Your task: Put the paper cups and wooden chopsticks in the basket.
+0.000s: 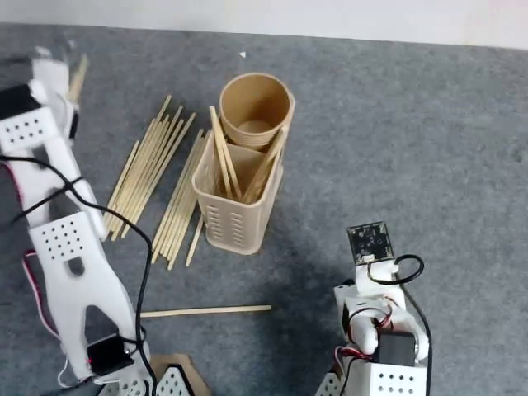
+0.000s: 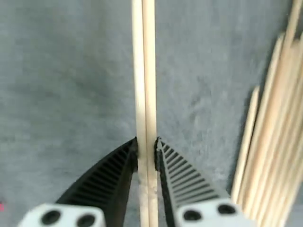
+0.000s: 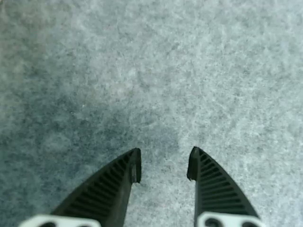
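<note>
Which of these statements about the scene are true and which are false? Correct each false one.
1. The left pincer is shut on a pair of chopsticks. True.
2. The right pincer holds a paper cup. False: it is open over the bare grey mat and holds nothing.
3. A paper cup sits in the basket. True.
4. Every chopstick is already in the basket. False: a pile of chopsticks lies on the mat beside the basket, and a lone chopstick lies apart from it.
</note>
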{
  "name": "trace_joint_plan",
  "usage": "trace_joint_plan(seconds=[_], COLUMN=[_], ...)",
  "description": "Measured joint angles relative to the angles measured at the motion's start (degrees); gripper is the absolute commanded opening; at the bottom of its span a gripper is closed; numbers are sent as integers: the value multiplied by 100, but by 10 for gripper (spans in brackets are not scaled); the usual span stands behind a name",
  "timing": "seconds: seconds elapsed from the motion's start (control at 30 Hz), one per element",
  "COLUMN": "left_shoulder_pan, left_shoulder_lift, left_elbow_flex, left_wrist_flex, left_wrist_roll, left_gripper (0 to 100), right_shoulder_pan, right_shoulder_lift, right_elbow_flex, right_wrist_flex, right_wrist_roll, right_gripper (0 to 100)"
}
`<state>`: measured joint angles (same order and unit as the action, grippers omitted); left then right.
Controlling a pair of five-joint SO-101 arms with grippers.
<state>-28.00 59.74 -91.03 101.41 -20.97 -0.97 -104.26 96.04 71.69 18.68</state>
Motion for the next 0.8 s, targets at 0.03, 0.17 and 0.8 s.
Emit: trace_joint_plan(seconds=[0.03,0.17,0.8], left_shoulder_pan=[44,281,4220], left_shoulder_lift=[-316,-1723,-7965], left_elbow_flex=[114,1064,6558], left_wrist_flex=[0,35,-2215], left_wrist_roll=[167,756,2233], left_gripper=[4,4,4], right_shoulder_pan=[0,0,0], right_shoulder_lift=[0,0,0], right_elbow_flex=[0,0,0], right_wrist_flex=[0,0,0], right_wrist_roll=[0,0,0], right_gripper=[170,170,170])
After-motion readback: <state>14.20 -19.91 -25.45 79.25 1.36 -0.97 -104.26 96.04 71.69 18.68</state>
